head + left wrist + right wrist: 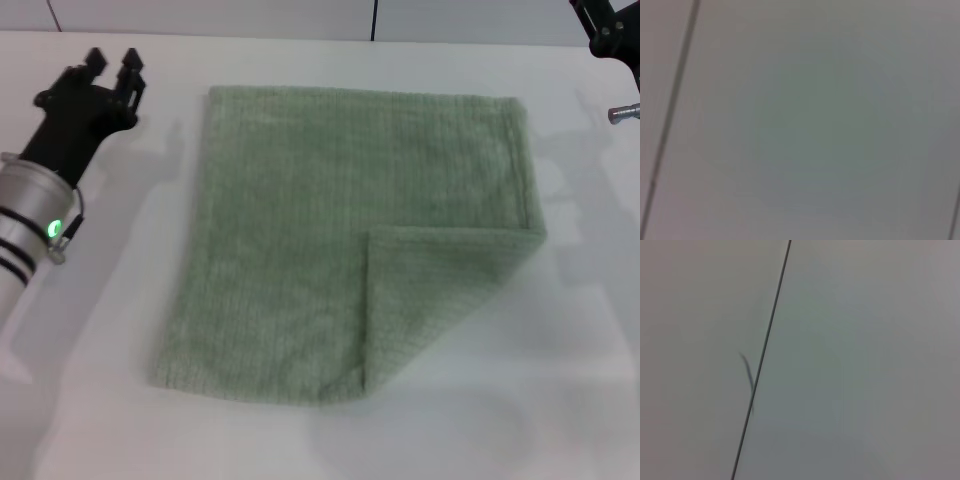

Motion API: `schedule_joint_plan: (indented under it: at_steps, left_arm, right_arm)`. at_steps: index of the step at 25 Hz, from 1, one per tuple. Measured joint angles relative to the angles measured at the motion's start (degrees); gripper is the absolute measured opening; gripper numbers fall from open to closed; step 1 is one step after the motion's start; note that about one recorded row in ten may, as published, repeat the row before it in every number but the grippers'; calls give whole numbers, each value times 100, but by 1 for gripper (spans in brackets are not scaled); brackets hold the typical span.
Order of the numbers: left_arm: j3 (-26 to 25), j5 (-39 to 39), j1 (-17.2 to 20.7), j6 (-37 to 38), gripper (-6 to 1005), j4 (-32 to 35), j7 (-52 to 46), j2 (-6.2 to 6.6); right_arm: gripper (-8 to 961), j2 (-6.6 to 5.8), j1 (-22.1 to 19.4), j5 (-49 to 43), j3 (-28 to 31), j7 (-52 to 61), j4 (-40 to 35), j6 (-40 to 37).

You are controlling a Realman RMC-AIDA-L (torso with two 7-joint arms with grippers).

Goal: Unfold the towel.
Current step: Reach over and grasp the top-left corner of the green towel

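Observation:
The pale sage-green towel [340, 230] lies flat on the white table [100, 400] in the head view. Its near right corner is folded over onto itself as a triangular flap [440, 290]. My left gripper [112, 62] hovers at the far left, apart from the towel's far left corner, open and empty. My right gripper [608, 30] shows only partly at the far right edge of the view, beyond the towel's far right corner. Both wrist views show only plain pale surface with a dark seam line [765, 340], and no towel.
The table's far edge meets a wall with dark panel seams [375, 20]. A small metal part [622, 112] of the right arm shows at the right edge. Bare table surrounds the towel on all sides.

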Motion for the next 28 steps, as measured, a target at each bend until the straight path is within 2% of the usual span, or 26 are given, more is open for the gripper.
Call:
schedule_joint_plan:
  at_steps: [4,6,8,9,11,14,19,21,24,28]
  left_arm:
    - [91,1,-103,-198,514,-9,-16,0]
    - [345,0,-356,-783,444,-59,-56,4]
    - [345,0,-356,-783,375,-59,-56,4]
    - [598,1,-525,-1146,340,-74,-188,2]
    - [701,0,-587,-1266,271,-77,-247,3]
    - [815,0,-699,-1561,19,-93,-323,-1]
    - [1008,0,-883,-2189,9,-141,-681,4]
    - [1008,0,-883,-2189,4,-141,-681,4]
    - [1267,-1,-1094,-2705,-2,-142,-876,12]
    - [1440,-1,-1190,-2924,-2,-142,-885,7]
  right_arm:
    - [774,-2,4,0,11,0,1,0]
    - [774,-4,12,0,19,0,1,0]
    - [774,-5,12,0,19,1,1,0]
    - [774,-5,12,0,20,1,1,0]
    - [774,-8,12,0,26,3,0,9]
    - [774,-13,19,0,29,4,-2,15]
    - [773,-17,48,0,29,6,-3,30]
    - [773,-21,58,0,26,7,-3,36]
    - [773,-26,62,0,19,8,-3,36]
    - [773,-26,65,0,1,8,-3,34]
